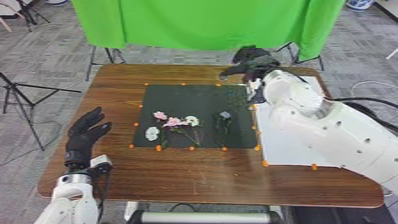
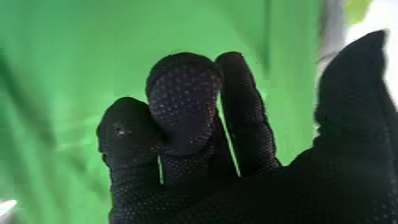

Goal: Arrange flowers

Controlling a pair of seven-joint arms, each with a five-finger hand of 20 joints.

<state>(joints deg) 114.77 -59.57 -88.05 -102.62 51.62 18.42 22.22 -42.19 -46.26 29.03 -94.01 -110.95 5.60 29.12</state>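
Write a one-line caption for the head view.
Pink and white flowers lie on a dark mat, the robot's left hand to its left, the right hand by its far right corner.

Twelve o'clock was taken as the far edge of the dark mat [image 1: 200, 92] in the head view. One pink bloom [image 1: 160, 115] lay toward nine o'clock. A second pink bloom [image 1: 173, 121] lay nearer the centre, with a white bloom [image 1: 191, 120] just beside it at its three o'clock side. Thin green stems ran from this group toward five o'clock. Another white bloom [image 1: 152, 133] lay toward eight o'clock. A pale bluish bloom [image 1: 225, 115] lay apart toward three o'clock, dark foliage trailing toward six. All lay flat and open; species could not be determined.
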